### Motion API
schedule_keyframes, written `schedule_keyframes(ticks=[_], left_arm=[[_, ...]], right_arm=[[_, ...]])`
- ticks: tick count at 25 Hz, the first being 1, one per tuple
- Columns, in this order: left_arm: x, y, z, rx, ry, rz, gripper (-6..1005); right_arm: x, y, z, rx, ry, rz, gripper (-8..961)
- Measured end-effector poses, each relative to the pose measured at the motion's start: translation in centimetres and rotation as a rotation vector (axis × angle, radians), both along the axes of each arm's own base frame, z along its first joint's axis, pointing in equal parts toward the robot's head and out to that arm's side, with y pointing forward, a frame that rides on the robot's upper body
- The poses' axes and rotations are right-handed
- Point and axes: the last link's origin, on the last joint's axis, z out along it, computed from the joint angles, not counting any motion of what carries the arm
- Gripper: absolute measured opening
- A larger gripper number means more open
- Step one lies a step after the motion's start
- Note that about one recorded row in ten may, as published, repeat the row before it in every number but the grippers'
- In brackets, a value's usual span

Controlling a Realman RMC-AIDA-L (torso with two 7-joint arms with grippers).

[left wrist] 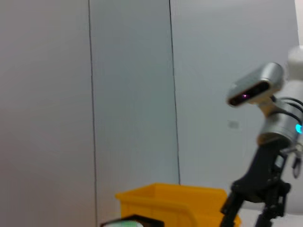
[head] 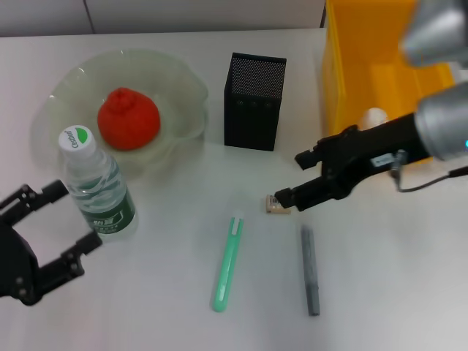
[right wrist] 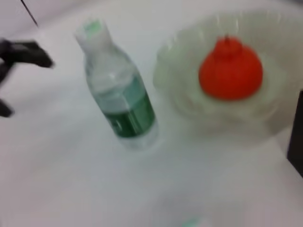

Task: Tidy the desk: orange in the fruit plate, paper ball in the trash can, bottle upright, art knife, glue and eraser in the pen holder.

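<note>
reaching in with the right gripper [head: 289, 178], fingers spread wide, lower fingertip above the eraser [head: 276, 205] lying on the table [head: 395, 278], gripping nothing. idling at the near left edge with the left gripper [head: 55, 219], wide open and empty, just beside the upright bottle [head: 97, 186]. sitting in the fruit plate [head: 179, 88]: the orange [head: 129, 118]. standing between plate and trash can [head: 365, 66]: the pen holder [head: 253, 102].

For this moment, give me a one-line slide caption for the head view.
Right gripper open over the eraser; orange in fruit plate, bottle upright by open left gripper.
</note>
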Motion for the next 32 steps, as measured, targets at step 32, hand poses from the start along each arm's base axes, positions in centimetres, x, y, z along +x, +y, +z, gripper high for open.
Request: schedule_keyframes(ticks=[32], left_arm=[[-0.5,1.0,-2.3,-0.094,0.03,0.057,765]], right_arm=[[-6.4,0.0,-10.5,-0.066,-0.42,-0.123,783]])
